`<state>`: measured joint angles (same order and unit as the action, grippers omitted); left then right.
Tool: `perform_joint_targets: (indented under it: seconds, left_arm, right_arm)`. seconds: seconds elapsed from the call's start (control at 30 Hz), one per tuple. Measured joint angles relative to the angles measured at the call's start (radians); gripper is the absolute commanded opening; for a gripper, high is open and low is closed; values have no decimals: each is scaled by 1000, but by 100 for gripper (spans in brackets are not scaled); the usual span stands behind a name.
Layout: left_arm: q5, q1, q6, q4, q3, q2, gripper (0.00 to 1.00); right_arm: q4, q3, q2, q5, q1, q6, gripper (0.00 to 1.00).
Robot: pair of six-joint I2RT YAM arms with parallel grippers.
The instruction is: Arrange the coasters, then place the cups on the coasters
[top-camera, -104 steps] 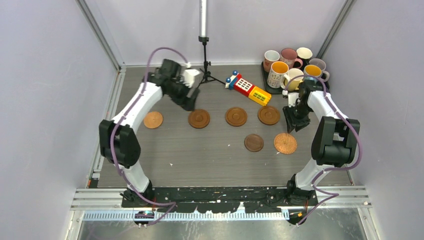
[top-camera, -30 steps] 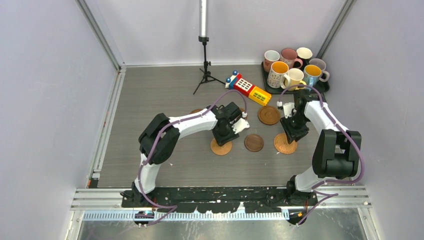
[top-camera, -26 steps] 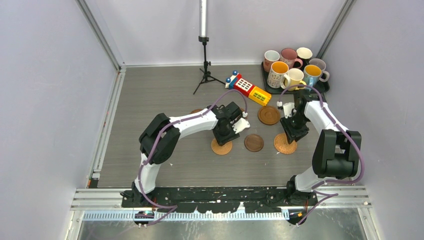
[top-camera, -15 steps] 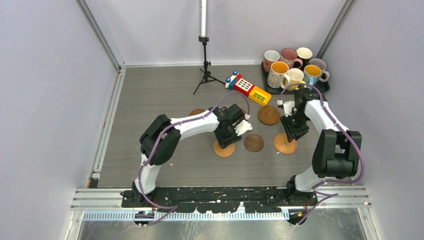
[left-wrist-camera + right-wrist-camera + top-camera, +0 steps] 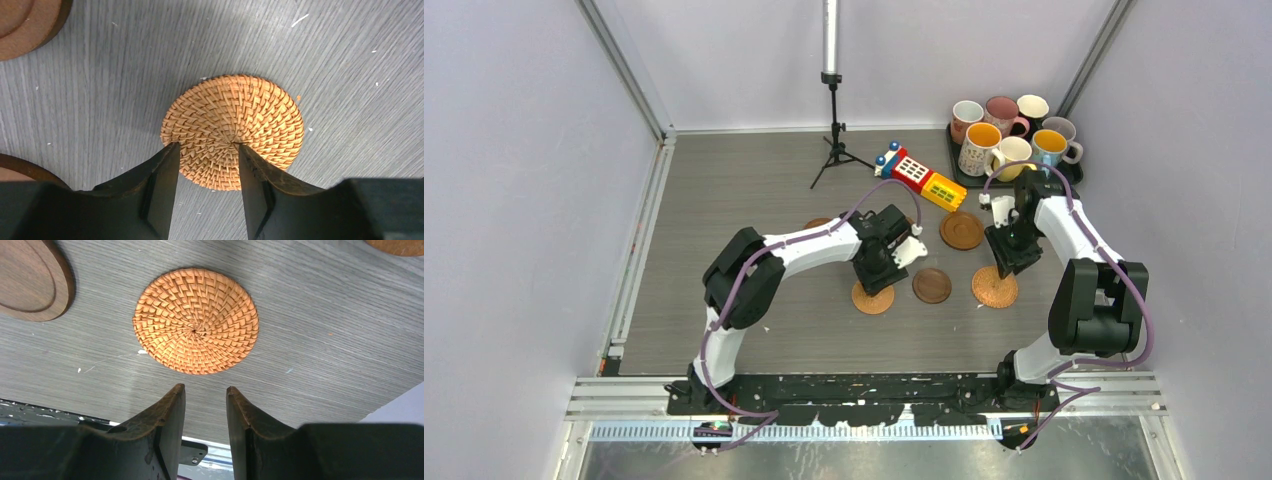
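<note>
No legible text, label, brand, number or sign was found in any of the three views. The white patterned mug [image 5: 977,150] in the far right group carried small dark marks on its side; these were too small to read as lettering. The toy block [image 5: 921,178], lying just to the left of that group, showed a grid of small squares on its face, and no characters could be made out there.

A red-yellow toy block [image 5: 919,178] lies near a black tripod [image 5: 832,120] on the table [image 5: 724,200].
</note>
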<state>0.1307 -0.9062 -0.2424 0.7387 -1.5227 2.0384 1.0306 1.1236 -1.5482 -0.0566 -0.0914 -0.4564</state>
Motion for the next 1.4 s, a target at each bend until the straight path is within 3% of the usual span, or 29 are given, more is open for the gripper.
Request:
perform_joint_targets:
  seconds: [0.4,0.67,0.93,1.4]
  left_arm:
    - [35,30,5,25,-97,-25,69]
    - [117,193,56,22,-61,-241,81]
    - [128,320,60,33,-1,-436,82]
    - [142,410,61,78,69,-451,82]
  right_arm:
    - [16,42,-1,-131,6,-4,43]
    - [-18,62,-1,-206,112,43,43]
    - [-121,69,-48,-225,291,91,37]
    - [-338,63,-192,-122,437,97,32]
